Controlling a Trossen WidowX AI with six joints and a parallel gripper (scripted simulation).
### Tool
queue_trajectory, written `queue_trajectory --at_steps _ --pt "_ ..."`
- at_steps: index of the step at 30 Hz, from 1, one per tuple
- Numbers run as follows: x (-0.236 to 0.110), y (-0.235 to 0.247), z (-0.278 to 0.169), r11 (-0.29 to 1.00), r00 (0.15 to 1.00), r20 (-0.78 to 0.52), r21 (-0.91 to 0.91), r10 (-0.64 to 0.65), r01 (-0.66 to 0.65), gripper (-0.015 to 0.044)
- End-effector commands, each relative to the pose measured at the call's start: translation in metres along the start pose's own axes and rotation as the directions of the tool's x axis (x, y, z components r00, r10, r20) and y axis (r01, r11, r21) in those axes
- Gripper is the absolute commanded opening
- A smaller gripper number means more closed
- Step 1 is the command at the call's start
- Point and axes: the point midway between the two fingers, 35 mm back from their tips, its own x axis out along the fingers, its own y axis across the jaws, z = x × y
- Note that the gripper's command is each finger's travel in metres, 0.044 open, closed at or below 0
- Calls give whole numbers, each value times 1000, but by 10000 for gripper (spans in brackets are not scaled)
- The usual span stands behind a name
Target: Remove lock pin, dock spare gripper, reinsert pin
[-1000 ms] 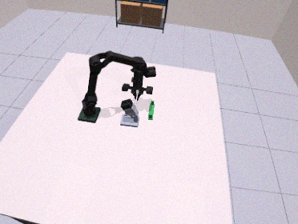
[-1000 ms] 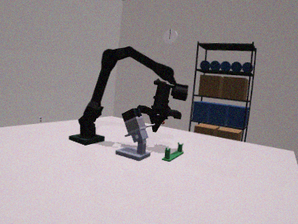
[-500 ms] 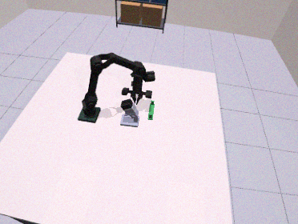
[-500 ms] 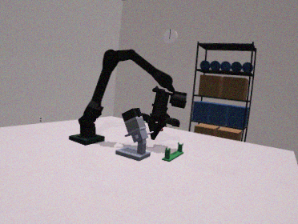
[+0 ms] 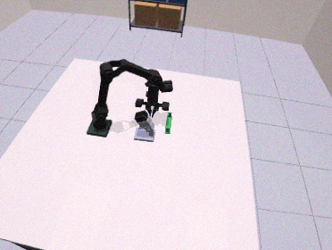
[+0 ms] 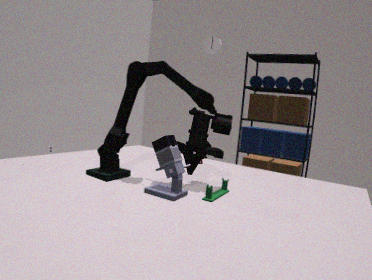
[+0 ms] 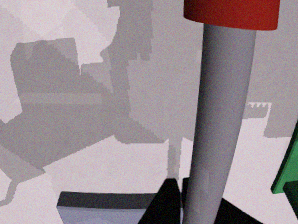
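While my gripper (image 6: pixel 192 165) clamps the lock pin (image 7: pixel 216 129), the mount (image 6: pixel 170 165) sits just left, pin held roughly level.

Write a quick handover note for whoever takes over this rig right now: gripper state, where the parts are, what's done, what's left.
Gripper: shut on the lock pin, red cap away from the fingers.
Spare gripper: appears docked in the mount.
Green cradle: empty, beside the mount.
Done: pin pulled, spare apparently docked.
Left: push the pin through socket and spigot, open fingers, retreat.
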Motion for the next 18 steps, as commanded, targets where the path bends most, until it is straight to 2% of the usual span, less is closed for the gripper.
queue_trajectory --at_steps 1,18 --pt "1 1 -3 1000 1000 -1 -1 0 0 0" --pt "3 -1 -11 1000 1000 0 -2 2 -2 0"
